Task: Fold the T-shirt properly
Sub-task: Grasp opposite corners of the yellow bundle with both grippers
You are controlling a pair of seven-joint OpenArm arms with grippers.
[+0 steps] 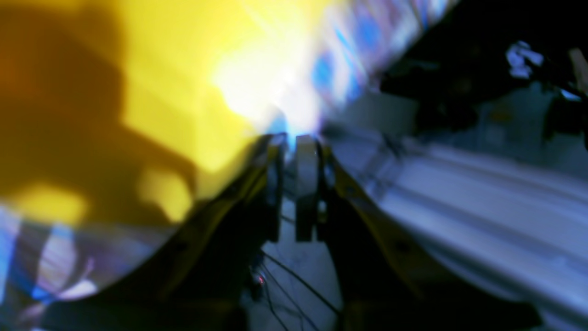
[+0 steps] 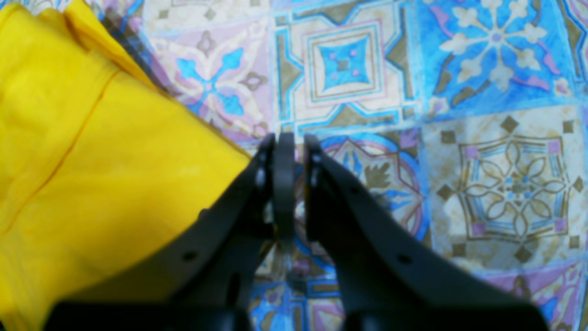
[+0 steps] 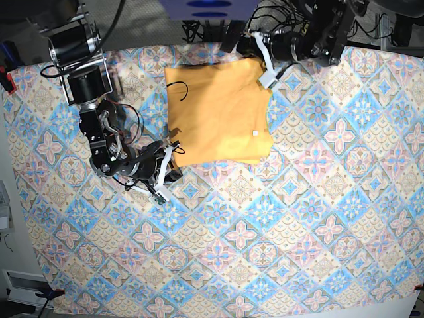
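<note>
The yellow-orange T-shirt [image 3: 218,112] lies folded into a rough rectangle at the back middle of the table, with a small white label [image 3: 254,134] showing on it. My left gripper [image 3: 267,78] is at the shirt's far right corner. The left wrist view is blurred by motion: the jaws [image 1: 294,138] stand close together with no yellow between them, and the T-shirt [image 1: 151,92] fills the area to their left. My right gripper [image 3: 173,159] sits by the shirt's near left corner. It is shut [image 2: 290,138] over bare cloth, just right of the T-shirt's [image 2: 92,174] edge, holding nothing.
A blue-and-pink patterned tablecloth [image 3: 298,218] covers the whole table. Dark cables [image 3: 212,30] and arm mounts crowd the back edge. A red clamp [image 3: 8,81] grips the left edge. Beyond the table's edge the left wrist view shows pale blurred rails [image 1: 482,193].
</note>
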